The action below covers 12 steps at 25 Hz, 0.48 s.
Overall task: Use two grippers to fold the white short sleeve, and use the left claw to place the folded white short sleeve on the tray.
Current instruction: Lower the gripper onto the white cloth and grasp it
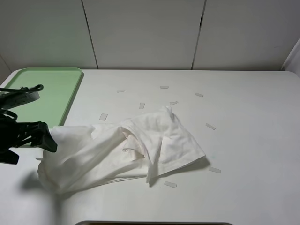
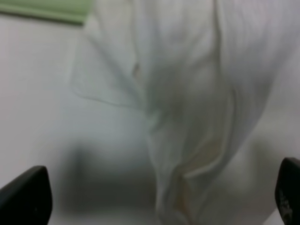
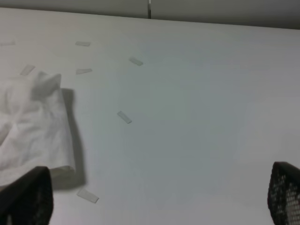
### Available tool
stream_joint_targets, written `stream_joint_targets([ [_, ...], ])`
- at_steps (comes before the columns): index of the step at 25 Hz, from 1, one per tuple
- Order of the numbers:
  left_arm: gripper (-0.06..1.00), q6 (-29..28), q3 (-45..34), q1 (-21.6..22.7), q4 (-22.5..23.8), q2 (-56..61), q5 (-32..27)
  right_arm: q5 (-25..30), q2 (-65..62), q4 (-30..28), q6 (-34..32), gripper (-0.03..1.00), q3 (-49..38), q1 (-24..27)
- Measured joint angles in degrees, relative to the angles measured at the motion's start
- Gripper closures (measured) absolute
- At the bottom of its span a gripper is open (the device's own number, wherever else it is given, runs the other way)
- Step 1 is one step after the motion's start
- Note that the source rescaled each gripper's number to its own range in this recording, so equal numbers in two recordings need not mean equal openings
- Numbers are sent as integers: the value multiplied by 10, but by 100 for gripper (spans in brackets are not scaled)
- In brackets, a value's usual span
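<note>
On the white table (image 1: 248, 145), the largest thing here, we count one white short sleeve (image 1: 140, 145), one pale-green tray (image 1: 58, 89), two grippers and nine small pale tape strips (image 1: 210, 126).

The table's far edge runs along a wall of three pale panels (image 1: 140, 33). The tray sits in the far left corner, its long side facing the middle. To the right of the shirt a wide stretch of tabletop carries only a few strips, well apart from one another. The room at the left is narrower, between the shirt, the tray and the table's left edge.

The shirt lies off the tray, from the left part of the table to about its middle. It is crumpled into a loose heap with deep folds. Its right end lies flatter, with a turned-up corner, and its left end bulges up and throws a shadow on the table. That left end is just beside the tray's near corner. We cannot tell whether they touch.

The left claw (image 2: 154, 199) is at the shirt's left end, fingers spread wide, with cloth ahead of them and nothing clamped. The right gripper (image 3: 155, 197), seen only in its own wrist view, is also spread wide over bare table, beside the shirt's right end.
</note>
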<state>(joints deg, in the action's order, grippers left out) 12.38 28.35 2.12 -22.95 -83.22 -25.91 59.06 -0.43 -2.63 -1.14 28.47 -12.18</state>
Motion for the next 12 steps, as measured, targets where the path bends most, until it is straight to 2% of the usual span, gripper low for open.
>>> stream_joint_targets([
  [9,1,4,1,-47,-15,-82,101,0,0,0,0,-3,0,0],
  [12,1,5,2,-70,-36,-128,137,0,0,0,0,-3,0,0],
])
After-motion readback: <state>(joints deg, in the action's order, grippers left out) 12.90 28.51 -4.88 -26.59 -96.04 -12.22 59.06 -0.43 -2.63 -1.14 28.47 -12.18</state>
